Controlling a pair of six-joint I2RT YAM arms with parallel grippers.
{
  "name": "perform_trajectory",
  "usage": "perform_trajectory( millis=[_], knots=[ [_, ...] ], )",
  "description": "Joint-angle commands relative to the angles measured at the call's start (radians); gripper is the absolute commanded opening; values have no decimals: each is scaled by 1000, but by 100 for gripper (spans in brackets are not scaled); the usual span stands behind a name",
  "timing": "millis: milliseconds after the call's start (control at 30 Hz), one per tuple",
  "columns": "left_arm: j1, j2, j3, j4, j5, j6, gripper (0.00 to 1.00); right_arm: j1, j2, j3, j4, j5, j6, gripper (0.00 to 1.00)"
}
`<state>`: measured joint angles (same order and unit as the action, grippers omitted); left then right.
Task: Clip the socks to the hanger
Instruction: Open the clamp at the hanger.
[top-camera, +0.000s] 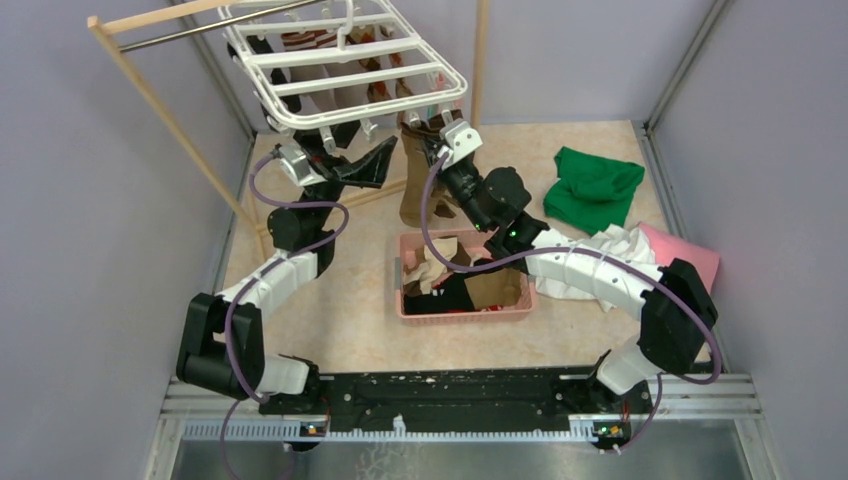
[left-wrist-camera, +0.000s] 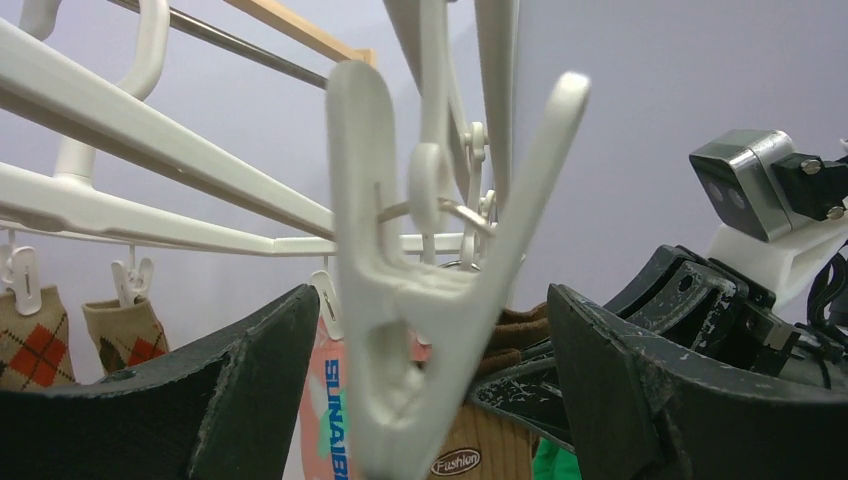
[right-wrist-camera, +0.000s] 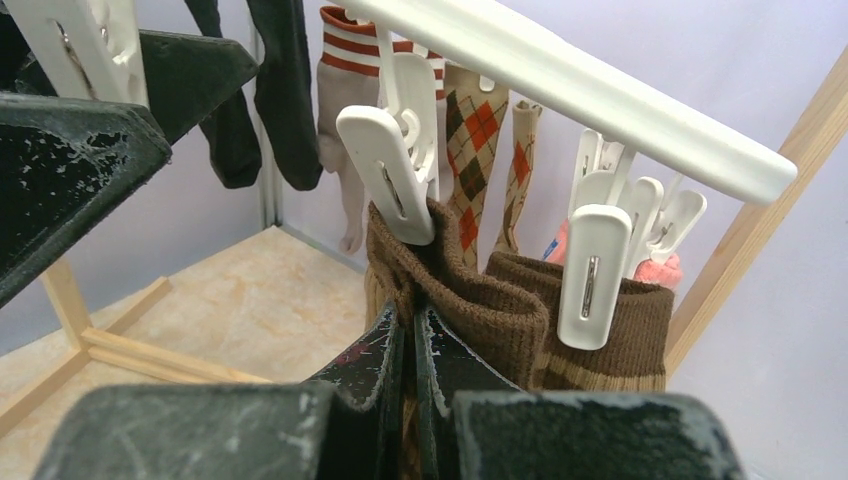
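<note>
Under the near edge of the hanger, the right gripper is clenched on the cuff of a brown sock, holding it just beneath a white clip, while the left gripper stands spread wide around a second clip beside it.

- Soft, even light from above — only faint shadows under the basket.
- Left wrist view: nearest clip blurred, too close.
- Right wrist view: socks crisp, bottom edge soft and dark.
</note>
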<state>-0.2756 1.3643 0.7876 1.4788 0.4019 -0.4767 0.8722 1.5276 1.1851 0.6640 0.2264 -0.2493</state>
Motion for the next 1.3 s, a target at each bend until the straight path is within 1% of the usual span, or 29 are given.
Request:
perform_trajectory(
  millis=[0,167,600,1067,1267],
  knots=[
    [-3,-13,43,314,-8,-2,90,-9,3,38,29,7,13,0],
    [-4,-17,52,312,-14,-9,89,-12,4,38,28,7,13,0],
    [-21,20,98,313,-8,-85,88,-12,8,39,29,1,13,0],
    [-46,44,129,313,-6,-90,87,-12,8,38,33,-8,13,0],
    [-51,56,143,312,-5,-103,85,-12,8,38,36,-8,15,0]
  ],
)
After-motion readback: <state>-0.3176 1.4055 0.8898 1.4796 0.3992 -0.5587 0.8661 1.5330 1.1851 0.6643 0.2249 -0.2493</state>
